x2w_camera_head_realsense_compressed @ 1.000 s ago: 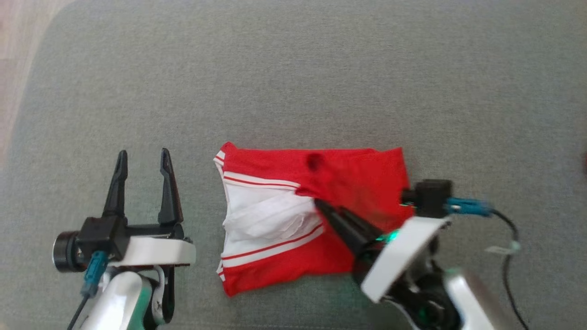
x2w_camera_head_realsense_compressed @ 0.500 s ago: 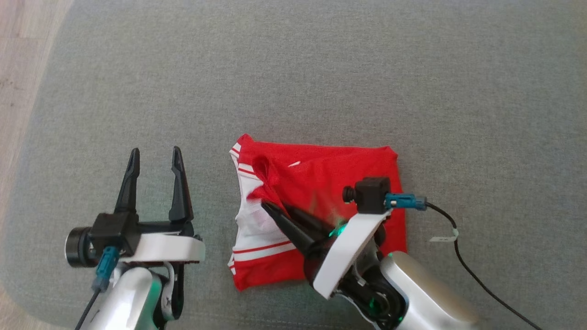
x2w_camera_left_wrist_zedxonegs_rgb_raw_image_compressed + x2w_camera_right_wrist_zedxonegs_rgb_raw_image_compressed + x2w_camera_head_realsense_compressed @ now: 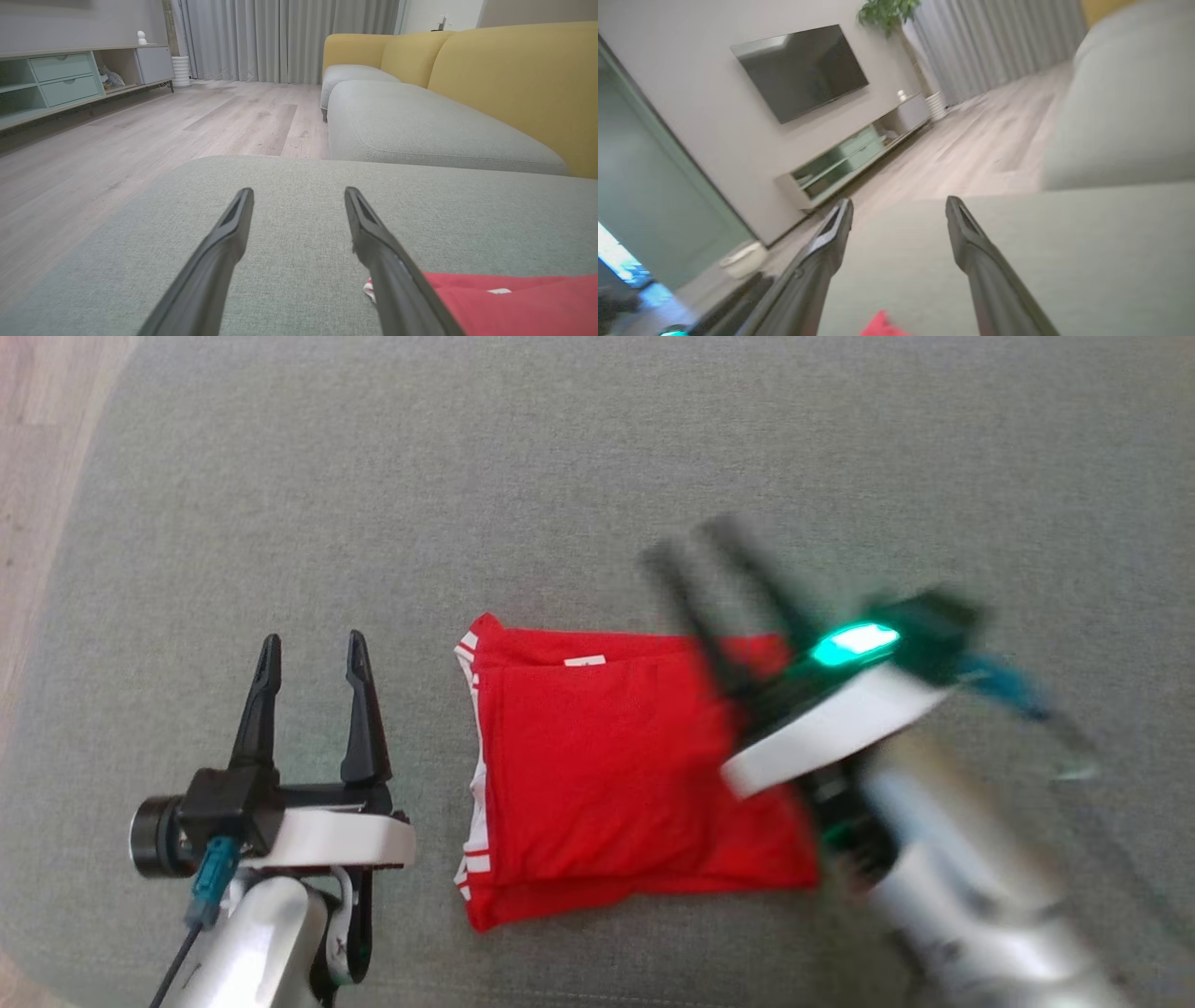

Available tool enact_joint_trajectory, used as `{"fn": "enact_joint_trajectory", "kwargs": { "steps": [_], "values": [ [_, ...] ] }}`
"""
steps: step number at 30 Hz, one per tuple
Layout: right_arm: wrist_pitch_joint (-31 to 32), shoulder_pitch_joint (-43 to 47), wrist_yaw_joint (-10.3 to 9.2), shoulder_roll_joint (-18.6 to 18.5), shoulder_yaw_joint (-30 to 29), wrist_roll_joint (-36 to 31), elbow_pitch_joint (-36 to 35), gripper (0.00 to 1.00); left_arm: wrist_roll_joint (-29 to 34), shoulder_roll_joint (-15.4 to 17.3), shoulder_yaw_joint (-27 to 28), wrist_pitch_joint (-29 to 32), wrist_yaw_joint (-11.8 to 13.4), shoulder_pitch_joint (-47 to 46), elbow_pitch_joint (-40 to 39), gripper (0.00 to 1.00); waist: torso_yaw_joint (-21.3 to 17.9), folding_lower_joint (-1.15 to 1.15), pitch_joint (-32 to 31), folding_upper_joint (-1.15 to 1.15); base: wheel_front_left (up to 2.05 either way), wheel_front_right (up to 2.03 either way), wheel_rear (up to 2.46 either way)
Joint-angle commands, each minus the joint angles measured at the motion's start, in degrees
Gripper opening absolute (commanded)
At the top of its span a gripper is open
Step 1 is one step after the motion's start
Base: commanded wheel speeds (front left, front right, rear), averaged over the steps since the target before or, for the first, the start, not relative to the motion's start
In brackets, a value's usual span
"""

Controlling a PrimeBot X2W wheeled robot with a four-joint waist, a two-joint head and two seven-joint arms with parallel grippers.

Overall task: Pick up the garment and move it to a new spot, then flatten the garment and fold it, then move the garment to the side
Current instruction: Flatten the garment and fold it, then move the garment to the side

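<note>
The garment (image 3: pixel 616 775) is red with white striped trim and lies folded into a rough rectangle on the grey cushion (image 3: pixel 560 476). Its corner also shows in the left wrist view (image 3: pixel 504 303) and as a red tip in the right wrist view (image 3: pixel 880 326). My left gripper (image 3: pixel 313 653) rests open on the cushion, left of the garment, with nothing between its fingers (image 3: pixel 233 233). My right gripper (image 3: pixel 695 546) is blurred by motion, raised over the garment's far right corner, open and empty; its fingers (image 3: pixel 971 252) stand well apart.
The cushion's left edge drops to a wood floor (image 3: pixel 37 476). Beyond it stand a yellow-backed sofa (image 3: pixel 514 79), a low TV cabinet (image 3: pixel 70 84), grey curtains (image 3: pixel 289 37) and a wall television (image 3: pixel 803 70). A cable trails at the right arm.
My right gripper drew the red flap leftward over the white part, then let go, opened and lifted back to the right. The left arm stayed put; the head camera shifted slightly.
</note>
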Motion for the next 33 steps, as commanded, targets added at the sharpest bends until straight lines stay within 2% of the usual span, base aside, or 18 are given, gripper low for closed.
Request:
{"fn": "enact_joint_trajectory", "kwargs": {
  "steps": [1, 5, 8, 13, 18, 23, 33],
  "values": [
    [-0.91, -0.14, -0.04, -0.54, -2.07, -2.59, -1.71, 1.0, 0.05, 1.16, 2.47, -0.67, 0.12, -1.27, -1.45, 1.0, -0.28, 0.0, -0.2, 0.0, 0.0, 0.0, 0.0],
    [-0.64, 3.94, -0.04, -3.01, -15.41, -13.11, -3.76, 1.0, 0.12, 1.7, 2.92, -0.73, 0.51, -0.54, -1.89, 1.0, -1.25, 0.0, -0.8, 0.0, 0.0, 0.0, 0.0],
    [1.71, 8.86, -0.04, -3.63, -24.26, -18.36, -7.31, 1.0, 0.18, 2.26, 3.22, -0.72, 0.8, -0.19, -2.19, 1.0, -2.06, 0.0, -1.26, 0.0, 0.0, 0.0, 0.0],
    [6.5, 16.24, -0.04, -2.35, -33.13, -22.66, -14.21, 1.0, 0.34, 3.49, 3.62, -0.31, 1.18, 0.3, -3.04, 1.0, -3.75, 0.0, -2.19, 0.0, 0.0, 0.0, 0.0],
    [10.4, 21.15, -0.04, -0.29, -34.32, -23.74, -19.08, 1.0, 0.73, 4.7, 3.18, 1.03, 1.51, 1.59, -4.24, 1.0, -5.23, 0.0, -4.06, 0.0, 0.0, 0.0, 0.0],
    [12.57, 24.74, -0.04, 1.0, -33.72, -24.21, -20.92, 1.0, 1.02, 5.78, 2.62, 2.38, 1.98, 3.79, -4.28, 1.0, -6.01, 0.0, -7.13, 0.0, 0.0, 0.0, 0.0],
    [15.37, 29.06, -0.04, 0.84, -32.21, -25.65, -22.16, 1.0, 0.94, 7.16, 1.72, 4.72, 3.01, 8.08, -4.67, 1.0, -6.29, 0.0, -11.78, 0.0, 0.0, 0.0, 0.0]
  ]
}}
